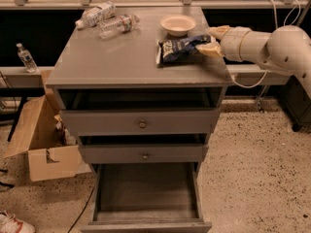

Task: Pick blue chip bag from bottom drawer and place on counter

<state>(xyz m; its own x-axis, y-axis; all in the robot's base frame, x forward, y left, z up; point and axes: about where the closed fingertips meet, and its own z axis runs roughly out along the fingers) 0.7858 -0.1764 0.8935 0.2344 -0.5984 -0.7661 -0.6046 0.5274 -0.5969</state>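
The blue chip bag (181,50) lies flat on the counter (121,57), just in front of the white bowl (178,24). My gripper (213,41) reaches in from the right at counter height, right at the bag's right end. Its fingers (217,31) stand apart, one on each side of the bag's corner, so it is open. The bottom drawer (146,191) is pulled out at the foot of the cabinet, and its grey floor is bare.
Two plastic water bottles (104,19) lie at the counter's back left. The two shallower drawers with brass knobs (142,124) stand slightly ajar. An open cardboard box (41,144) sits on the floor to the left, and another bottle (25,57) stands on a ledge.
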